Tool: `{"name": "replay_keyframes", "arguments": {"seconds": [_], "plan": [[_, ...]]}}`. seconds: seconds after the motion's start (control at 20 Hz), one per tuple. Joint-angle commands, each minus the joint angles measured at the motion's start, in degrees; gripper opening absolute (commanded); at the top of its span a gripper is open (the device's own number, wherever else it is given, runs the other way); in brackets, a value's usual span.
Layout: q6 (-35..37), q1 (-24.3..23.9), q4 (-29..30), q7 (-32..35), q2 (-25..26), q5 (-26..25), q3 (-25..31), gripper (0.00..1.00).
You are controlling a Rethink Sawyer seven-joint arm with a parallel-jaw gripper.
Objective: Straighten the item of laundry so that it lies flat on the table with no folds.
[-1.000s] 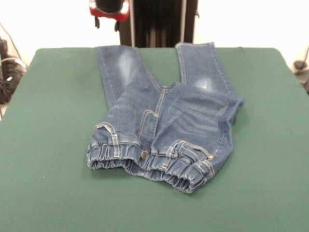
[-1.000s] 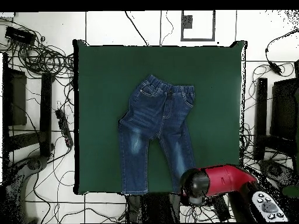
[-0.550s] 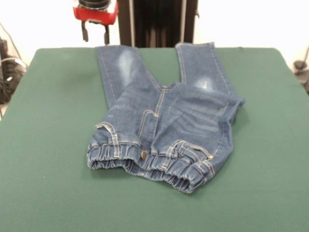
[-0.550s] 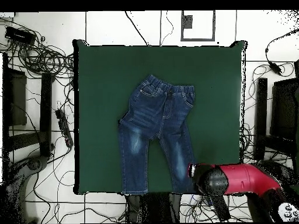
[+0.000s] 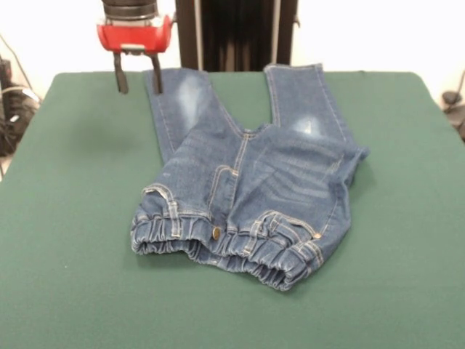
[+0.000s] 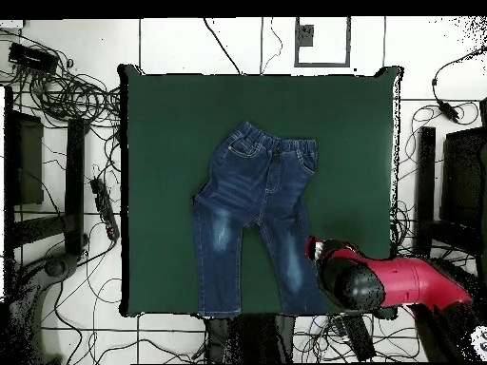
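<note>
While the jeans (image 5: pixel 251 185) lie near the middle of the green worktop (image 5: pixel 80 291), we see the end effector (image 5: pixel 136 73) hanging above the far edge of the worktop, just beside the hem of one leg. Its two dark fingers (image 5: pixel 119 78) stand apart with nothing between them, so we read it as open and empty. In the front view the gathered waistband (image 5: pixel 218 247) faces the camera and is bunched and rumpled, with the metal button (image 5: pixel 216 232) showing at its centre. The hip on the right of that view is folded over and creased, and the fabric around the fly ripples. Both legs run away toward the far edge, each carrying a faded whitish patch.

From overhead we see the jeans (image 6: pixel 255 223) with the waistband pointing away from the red arm (image 6: pixel 399 285), the legs reaching the worktop (image 6: pixel 162 124) edge nearest the base. The arm's head sits just beside the outer seam of one leg, near its hem.
</note>
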Motion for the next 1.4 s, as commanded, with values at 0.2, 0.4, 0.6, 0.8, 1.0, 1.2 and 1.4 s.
{"name": "replay_keyframes", "arguments": {"seconds": [0.2, 0.4, 0.6, 0.8, 1.0, 1.2, 1.4], "plan": [[-4.72, -0.54, -5.32, -11.74, 10.65, -6.3, 11.92, 1.0], [-6.75, -0.53, -6.62, -10.8, 10.91, -9.79, 12.27, 1.0], [-9.46, -0.09, -7.45, -8.92, 10.04, -13.7, 11.93, 1.0], [-14.83, 2.64, -7.62, -3.7, 7.63, -17.95, 8.89, 1.0], [-23.11, 9.23, -9.65, 2.11, 5.48, -21.14, 0.45, 1.0], [-28.46, 12.04, -10.79, 1.94, 6.23, -20.62, -4.02, 1.0], [-31.85, 14.23, -13.1, 1.2, 8.58, -19.76, -6.96, 1.0]]}}
